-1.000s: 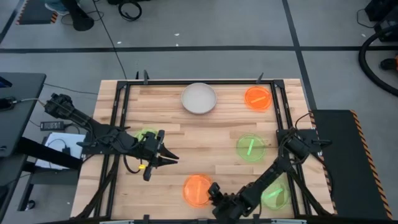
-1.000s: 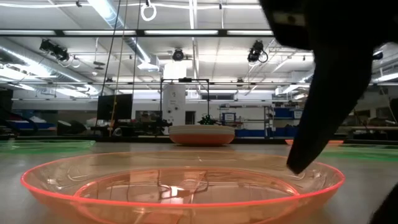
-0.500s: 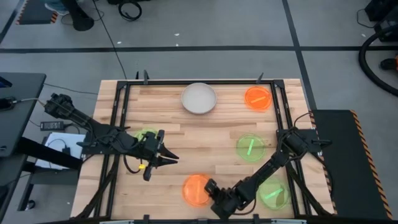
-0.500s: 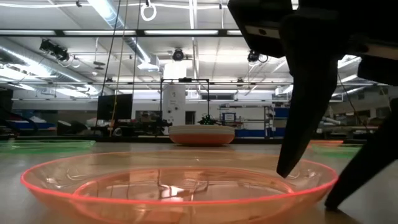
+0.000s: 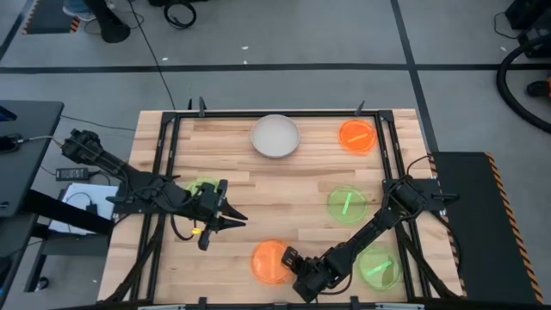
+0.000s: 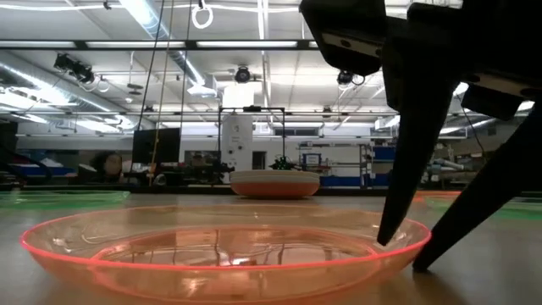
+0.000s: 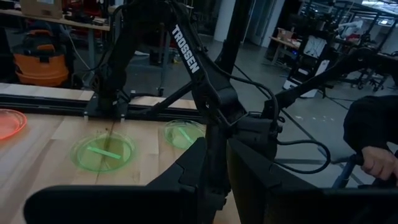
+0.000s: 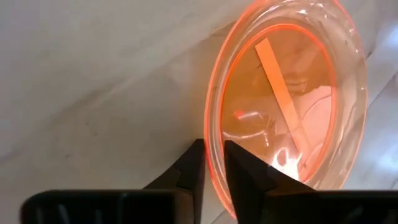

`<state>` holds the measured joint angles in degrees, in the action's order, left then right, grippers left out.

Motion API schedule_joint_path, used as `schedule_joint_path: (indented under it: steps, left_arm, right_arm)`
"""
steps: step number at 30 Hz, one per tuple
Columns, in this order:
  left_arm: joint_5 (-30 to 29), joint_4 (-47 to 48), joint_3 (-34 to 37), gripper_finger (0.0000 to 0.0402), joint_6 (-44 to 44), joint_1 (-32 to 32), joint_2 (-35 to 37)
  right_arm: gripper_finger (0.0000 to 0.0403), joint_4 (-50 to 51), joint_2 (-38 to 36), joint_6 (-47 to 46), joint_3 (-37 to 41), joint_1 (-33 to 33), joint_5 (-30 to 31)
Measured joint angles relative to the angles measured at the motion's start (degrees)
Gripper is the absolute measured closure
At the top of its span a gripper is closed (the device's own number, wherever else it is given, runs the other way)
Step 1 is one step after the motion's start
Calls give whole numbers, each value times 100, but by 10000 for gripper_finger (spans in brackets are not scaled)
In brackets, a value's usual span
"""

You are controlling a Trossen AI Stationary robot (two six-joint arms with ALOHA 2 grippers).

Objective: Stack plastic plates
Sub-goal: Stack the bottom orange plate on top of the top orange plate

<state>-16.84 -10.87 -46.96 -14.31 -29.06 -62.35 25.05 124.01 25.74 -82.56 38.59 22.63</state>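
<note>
Once your right tool (image 8: 211, 163), still closing, has firmly pinched the thin rim of the orange plate (image 5: 269, 260) near the tabletop's (image 5: 284, 185) front edge, well apart from the off-white plate (image 5: 275, 136), lift gently: it looks light, slick and flexible.

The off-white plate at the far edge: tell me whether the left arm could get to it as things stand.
Probably yes. The left claw hangs over bare wood, and the boards between it and the off-white plate show nothing in the way. The right claw is busy at the near orange plate, well clear of that path.
</note>
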Motion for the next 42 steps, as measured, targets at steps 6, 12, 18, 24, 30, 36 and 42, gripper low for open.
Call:
schedule_joint_path:
  steps: [6,12,18,24,30,36,42]
  left_arm:
    - [0,4,0,333,0,0,0]
    - [1,2,0,333,2,0,0]
    - [2,2,0,333,2,0,0]
    - [2,2,0,333,2,0,0]
    - [2,1,0,333,0,0,0]
    - [2,0,0,333,1,0,0]
    - [2,0,0,333,3,0,0]
  right_arm:
    - [394,14,9,-85,9,-8,118]
    - [395,63,13,-211,20,69,690]
    - [398,747,-351,-1108,20,139,824]
    - [398,2768,-1001,-3309,15,-111,1192]
    - [399,5249,-1653,-5304,305,-752,1246]
    - [399,5756,-2608,-6001,1597,-1613,1233]
    - [400,5641,-3507,-5988,2777,-2910,1228]
